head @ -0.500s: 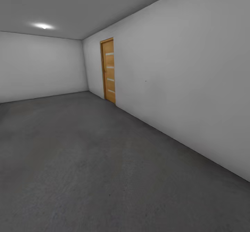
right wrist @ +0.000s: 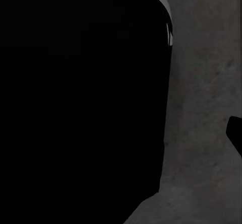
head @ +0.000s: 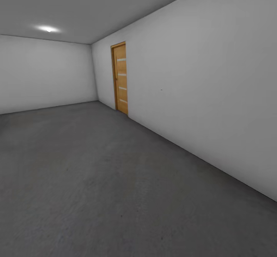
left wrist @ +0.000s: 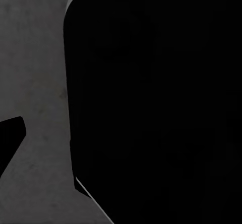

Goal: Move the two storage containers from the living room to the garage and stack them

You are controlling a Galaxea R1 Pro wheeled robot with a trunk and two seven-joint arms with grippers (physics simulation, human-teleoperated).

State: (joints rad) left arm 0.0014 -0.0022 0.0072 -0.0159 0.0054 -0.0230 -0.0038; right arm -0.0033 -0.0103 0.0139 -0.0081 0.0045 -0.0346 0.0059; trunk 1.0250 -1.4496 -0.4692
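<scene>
No shift: bare garage floor point(head: 96, 180), slatted door point(head: 120, 78).

Head view: the floor point(head: 96, 180) of the garage lay open from the near edge to the far wall point(head: 42, 72) — nothing stood on it. The right-hand wall point(head: 200, 87) closed that side, with a shut slatted door point(head: 120, 78) set in it. Both wrist views: a large black body point(left wrist: 156, 103) blocked most of the sight — only strips of bare floor showed beside it.
</scene>
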